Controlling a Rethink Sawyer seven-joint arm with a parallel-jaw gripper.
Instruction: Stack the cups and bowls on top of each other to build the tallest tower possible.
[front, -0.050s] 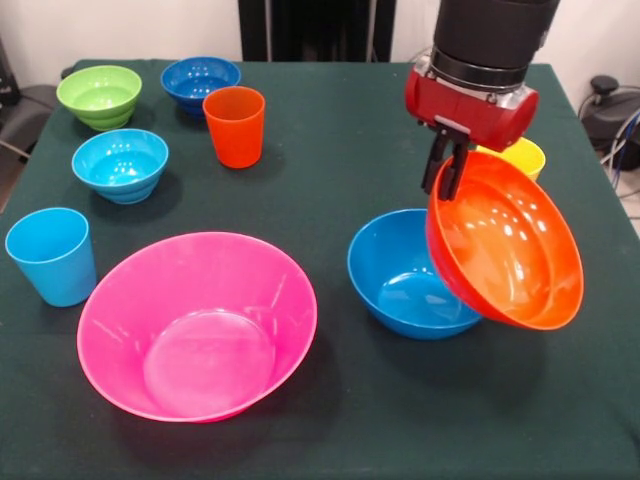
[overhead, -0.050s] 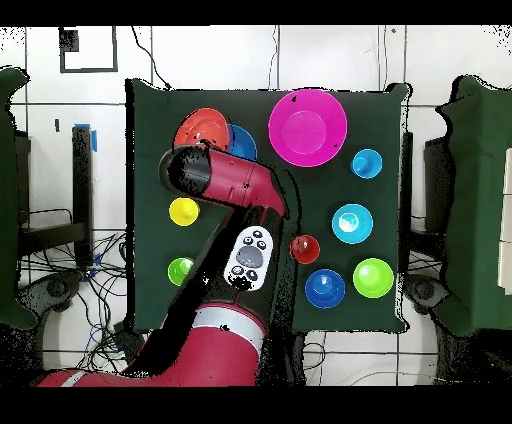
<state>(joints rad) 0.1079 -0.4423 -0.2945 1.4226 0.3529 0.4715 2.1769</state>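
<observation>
My gripper (front, -0.050s: 447, 178) is shut on the rim of the large orange bowl (front, -0.050s: 508, 243), which hangs tilted in the air, its lower edge over the right side of the large blue bowl (front, -0.050s: 402, 278). From above, the orange bowl (overhead, -0.050s: 203, 130) overlaps the blue bowl (overhead, -0.050s: 243, 141). The big pink bowl (front, -0.050s: 196, 322) sits alone at front left. An orange cup (front, -0.050s: 235, 125) and a light blue cup (front, -0.050s: 52, 256) stand upright. A yellow cup (front, -0.050s: 522, 154) peeks out behind the orange bowl. A green cup (overhead, -0.050s: 181, 270) shows only in the overhead view.
Three small ridged bowls sit at the left: green (front, -0.050s: 100, 95), dark blue (front, -0.050s: 200, 80) and light blue (front, -0.050s: 120, 163). The table (front, -0.050s: 330, 420) is covered in dark green cloth. My arm (overhead, -0.050s: 235, 190) crosses the table's middle in the overhead view.
</observation>
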